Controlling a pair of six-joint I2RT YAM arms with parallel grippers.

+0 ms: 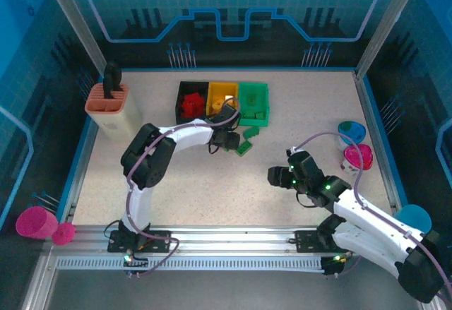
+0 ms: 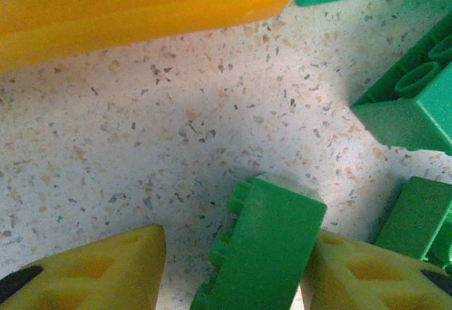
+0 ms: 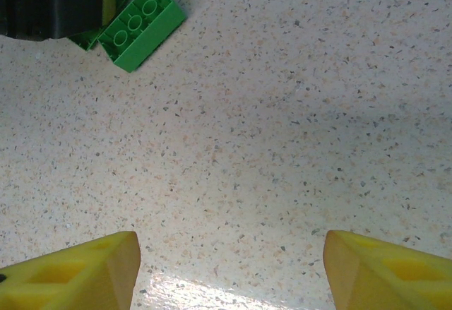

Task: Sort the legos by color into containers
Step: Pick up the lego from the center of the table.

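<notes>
One green brick [image 2: 265,250], studs facing sideways, stands between your left claw's [image 2: 236,253] parted fingers [image 2: 106,267], touching just one; your right claw [image 3: 232,253] hangs open over the speckled worktop [image 3: 282,133].

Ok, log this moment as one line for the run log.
left pincer open astride green lego | right pincer open over table | red legos in black bin

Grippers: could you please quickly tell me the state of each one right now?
Left gripper: open around a green lego brick, not yet clamped on it.
Right gripper: open, holding nothing.
</notes>
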